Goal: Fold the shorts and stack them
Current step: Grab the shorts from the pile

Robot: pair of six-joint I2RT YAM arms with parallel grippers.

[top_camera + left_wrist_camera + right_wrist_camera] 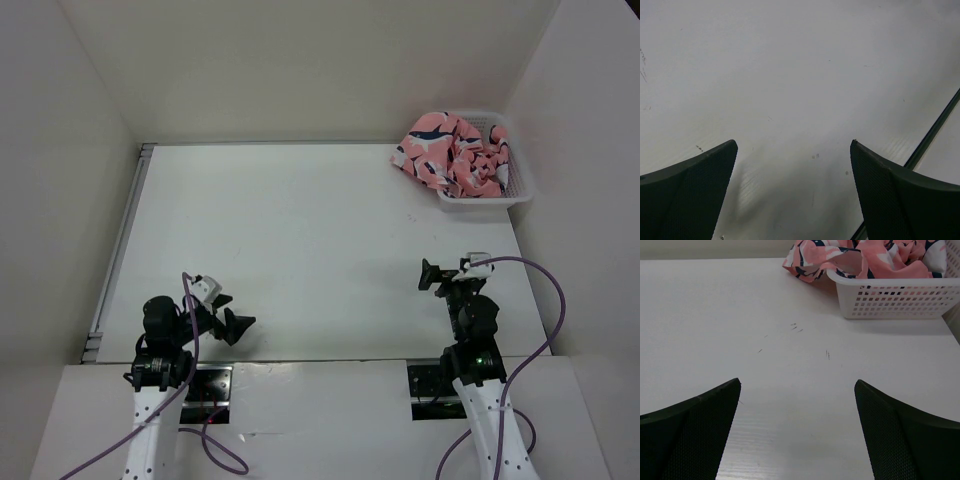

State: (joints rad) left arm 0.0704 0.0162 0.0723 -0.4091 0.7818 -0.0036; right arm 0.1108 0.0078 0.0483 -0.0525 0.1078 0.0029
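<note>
The salmon-pink shorts (452,152) with navy and white whales lie crumpled in a white mesh basket (520,190) at the table's back right, spilling over its left rim. They also show in the right wrist view (860,255), in the basket (895,300). My left gripper (237,326) is open and empty near the table's front left; in its wrist view (794,150) only bare table lies between the fingers. My right gripper (432,276) is open and empty at the front right (797,390), well short of the basket.
The white table (300,240) is walled by white panels at the back and both sides. A metal rail (120,250) runs along its left edge. A dark seam (935,130) crosses the left wrist view at right.
</note>
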